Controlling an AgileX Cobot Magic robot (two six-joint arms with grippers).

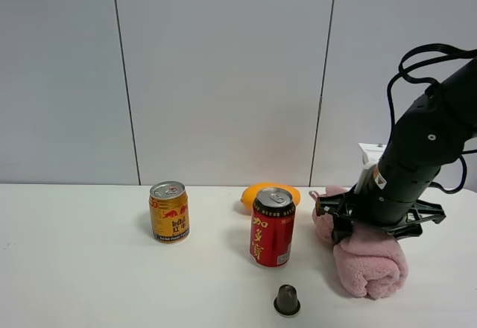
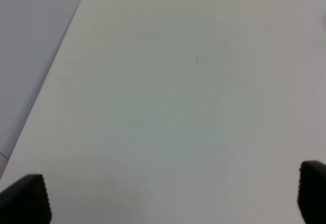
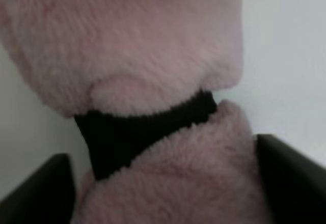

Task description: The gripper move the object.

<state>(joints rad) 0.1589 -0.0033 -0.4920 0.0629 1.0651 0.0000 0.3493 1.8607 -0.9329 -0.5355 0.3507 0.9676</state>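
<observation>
The pink fluffy rolled towel [image 1: 370, 265] lies on the white table at the right, and its black band [image 3: 132, 127] shows across its middle in the right wrist view. My right gripper [image 1: 358, 227] is down over the towel's middle. In the right wrist view its black fingers [image 3: 290, 178] stand on either side of the towel [image 3: 153, 46] and press against it [image 3: 163, 183]. My left gripper [image 2: 173, 198] is open and empty over bare table; it is not seen in the exterior view.
A red can [image 1: 272, 227] stands upright just left of the towel. An orange-yellow object [image 1: 257, 191] lies behind it. A gold can [image 1: 169, 212] stands further left. A small dark capsule [image 1: 287, 300] sits near the front edge.
</observation>
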